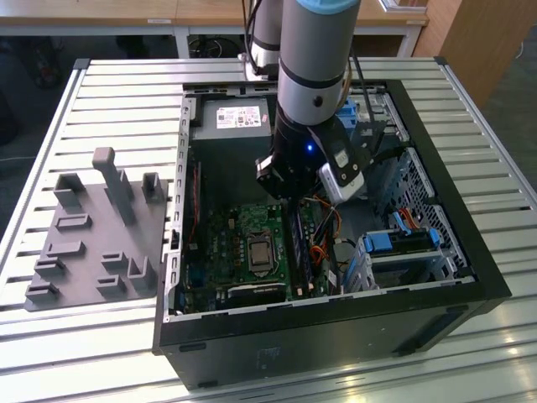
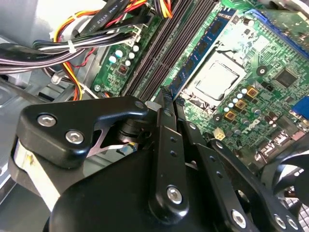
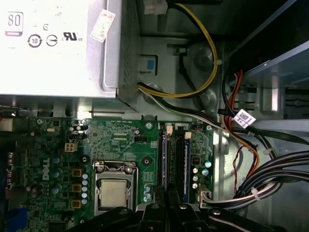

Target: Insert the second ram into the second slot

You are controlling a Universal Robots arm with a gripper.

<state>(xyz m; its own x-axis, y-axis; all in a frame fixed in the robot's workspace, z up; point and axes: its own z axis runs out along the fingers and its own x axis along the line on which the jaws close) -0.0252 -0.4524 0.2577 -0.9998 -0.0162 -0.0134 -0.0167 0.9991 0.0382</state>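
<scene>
Slatted metal desk (image 1: 117, 92) carries an open black PC case (image 1: 470, 252), lying on its side, interior up. Beside it, on the exterior view's left, sits a grey fixture plate (image 1: 84, 243) with upright pegs and blocks.

Arm (image 1: 315, 75) reaches down into the case from above, wrist over the motherboard (image 1: 222, 243). Power supply (image 3: 53, 48) fills the far end of the case, with yellow and black cables (image 3: 203, 77) running from it along the case wall. Drive cage (image 1: 411, 252) with light-blue clips sits on the exterior view's right side of the case.

CPU socket (image 3: 113, 191) sits mid-board, bare metal lid showing. RAM slots run just beside it, between the socket and the cable bundle.

In the first wrist view 2 blue sticks stand side by side in the slots: 1 nearer the socket, and the second ram (image 3: 185, 159) in a slot farther over, toward the cables. Can't tell whether it is fully seated or latched.

End effector (image 3: 169, 205) sits low over the near end of the slots, just above the sticks. Fingers (image 2: 166, 145) look clenched together, pads meeting, nothing between them. Contact with the stick not discernible.
</scene>
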